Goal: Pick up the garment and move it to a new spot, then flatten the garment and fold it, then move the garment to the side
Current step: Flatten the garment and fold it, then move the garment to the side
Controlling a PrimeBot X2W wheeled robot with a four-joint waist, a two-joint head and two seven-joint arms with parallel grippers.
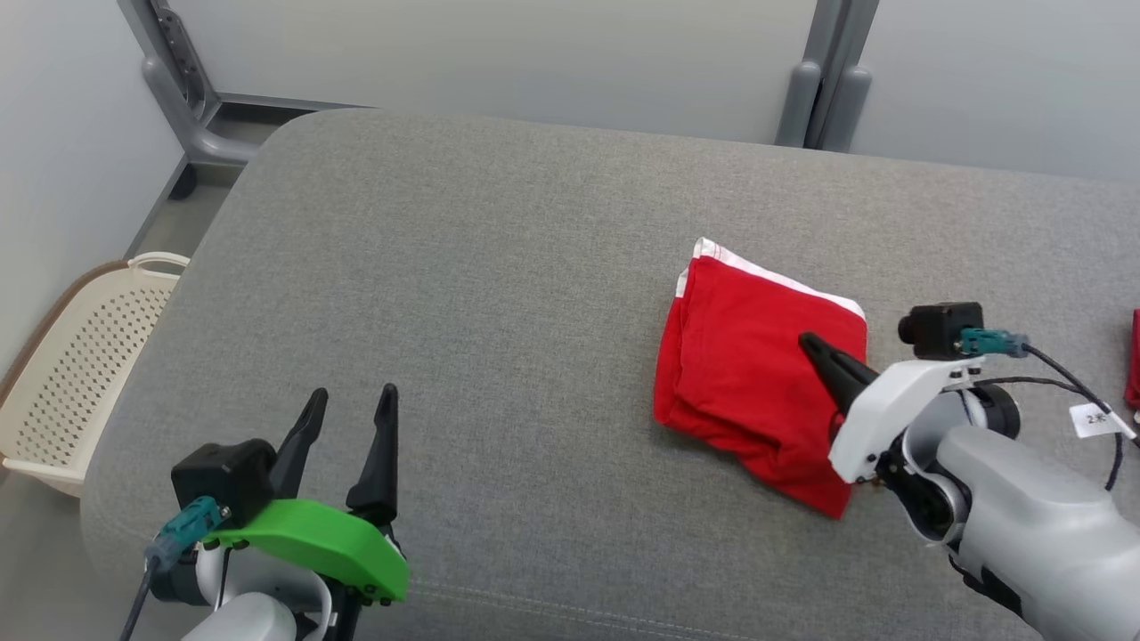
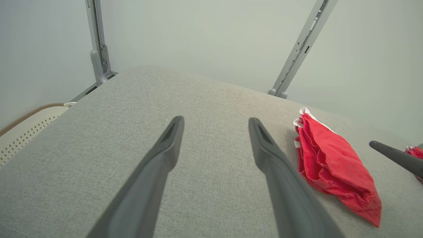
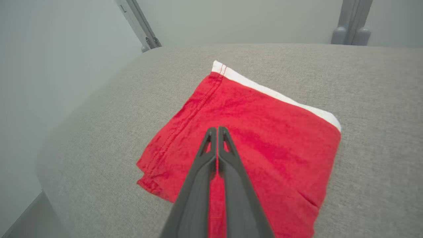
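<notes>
Red garment, folded square w/ white band along far edge, lies flat right of centre on grey fabric counter. R pincer fingers pressed together, nothing between them, tip over garment's near half; contact w/ cloth can't tell. L pincer fingers apart, over bare counter, well apart from garment. White tag on R arm cable: starts "2", rest unreadable.

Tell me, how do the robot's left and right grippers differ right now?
The left gripper has its fingers wide apart; the right gripper has them pressed together. The left gripper is over bare grey cushion; the right gripper is over the folded red garment. The left wears a green bracket, the right a white bracket. Both have long dark fingers.
</notes>
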